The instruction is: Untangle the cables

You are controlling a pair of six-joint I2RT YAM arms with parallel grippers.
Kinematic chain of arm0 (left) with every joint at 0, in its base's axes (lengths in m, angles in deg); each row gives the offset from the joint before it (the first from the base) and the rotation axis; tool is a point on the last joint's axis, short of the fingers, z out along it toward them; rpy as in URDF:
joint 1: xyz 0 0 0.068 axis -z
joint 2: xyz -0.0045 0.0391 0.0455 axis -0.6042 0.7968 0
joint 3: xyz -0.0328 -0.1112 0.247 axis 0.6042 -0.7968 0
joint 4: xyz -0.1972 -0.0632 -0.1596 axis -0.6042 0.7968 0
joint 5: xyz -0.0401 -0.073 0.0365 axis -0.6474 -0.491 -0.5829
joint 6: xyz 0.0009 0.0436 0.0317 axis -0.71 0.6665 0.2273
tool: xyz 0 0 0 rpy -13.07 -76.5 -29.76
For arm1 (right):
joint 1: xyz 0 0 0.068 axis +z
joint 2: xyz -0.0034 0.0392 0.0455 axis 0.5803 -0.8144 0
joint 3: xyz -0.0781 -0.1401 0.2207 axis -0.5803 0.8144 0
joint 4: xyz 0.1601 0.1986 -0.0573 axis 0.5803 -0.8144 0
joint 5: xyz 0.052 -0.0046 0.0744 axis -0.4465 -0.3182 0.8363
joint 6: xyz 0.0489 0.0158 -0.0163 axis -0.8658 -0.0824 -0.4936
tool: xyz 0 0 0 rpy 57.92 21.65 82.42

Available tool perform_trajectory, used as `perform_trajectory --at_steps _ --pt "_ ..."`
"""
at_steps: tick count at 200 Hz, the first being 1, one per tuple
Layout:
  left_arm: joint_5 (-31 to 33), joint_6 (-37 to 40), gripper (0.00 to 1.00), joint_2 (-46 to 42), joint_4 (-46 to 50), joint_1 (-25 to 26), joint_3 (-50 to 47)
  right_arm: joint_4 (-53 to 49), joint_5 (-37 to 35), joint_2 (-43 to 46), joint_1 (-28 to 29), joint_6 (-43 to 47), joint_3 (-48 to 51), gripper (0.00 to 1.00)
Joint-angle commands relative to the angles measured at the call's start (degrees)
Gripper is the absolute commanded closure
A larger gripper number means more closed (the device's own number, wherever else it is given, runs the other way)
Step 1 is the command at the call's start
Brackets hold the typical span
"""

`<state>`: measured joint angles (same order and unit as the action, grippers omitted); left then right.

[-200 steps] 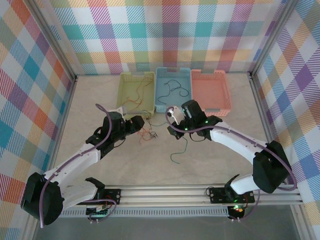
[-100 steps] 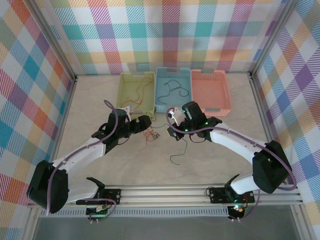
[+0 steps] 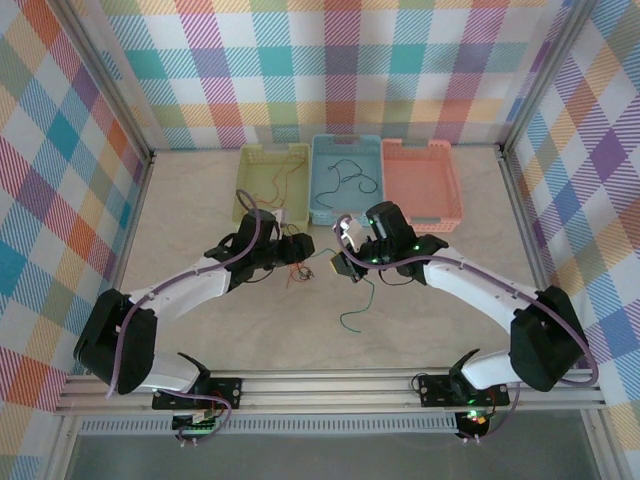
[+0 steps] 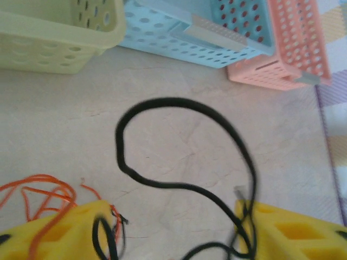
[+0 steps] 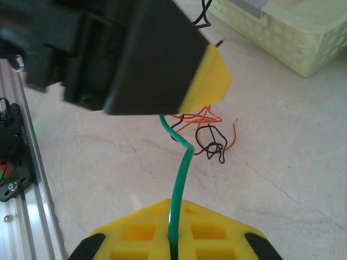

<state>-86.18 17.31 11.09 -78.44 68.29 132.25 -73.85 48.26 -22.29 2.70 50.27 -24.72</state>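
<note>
A small tangle of orange and black cables (image 3: pixel 299 272) lies on the table between my two grippers. My left gripper (image 3: pixel 303 250) sits right over it, jaws open. In the left wrist view a black cable (image 4: pixel 179 103) loops between the yellow fingers (image 4: pixel 70 233) and drapes against the right one, and an orange cable (image 4: pixel 38 189) trails off by the left one. My right gripper (image 5: pixel 174 208) is shut on a green cable (image 5: pixel 181 173), which hangs from that gripper (image 3: pixel 343 265) down to the table (image 3: pixel 365 295). The tangle (image 5: pixel 209 135) lies just beyond it.
Three baskets stand in a row at the back: a yellow-green one (image 3: pixel 240 200) holding orange wire, a blue one (image 3: pixel 316 180) holding black wire, and a salmon one (image 3: pixel 420 180). The aluminium rail (image 3: pixel 330 385) with both arm bases runs along the near edge.
My left arm has reached rightwards, bringing its gripper from beside the tangle to over it, close to the right gripper. The right gripper has stayed put, holding the green cable.
</note>
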Motion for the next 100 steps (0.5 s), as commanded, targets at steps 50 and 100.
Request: perform_trajectory --at_steps 50,100 --pt "7.8 -1.0 0.72 1.0 6.5 0.4 2.1 -2.5 -4.7 10.5 -0.3 1.7 3.8 1.0" --pt "9.6 -1.7 0.79 0.3 7.7 -0.2 1.8 -2.2 -14.7 18.4 -0.5 0.6 7.2 1.0"
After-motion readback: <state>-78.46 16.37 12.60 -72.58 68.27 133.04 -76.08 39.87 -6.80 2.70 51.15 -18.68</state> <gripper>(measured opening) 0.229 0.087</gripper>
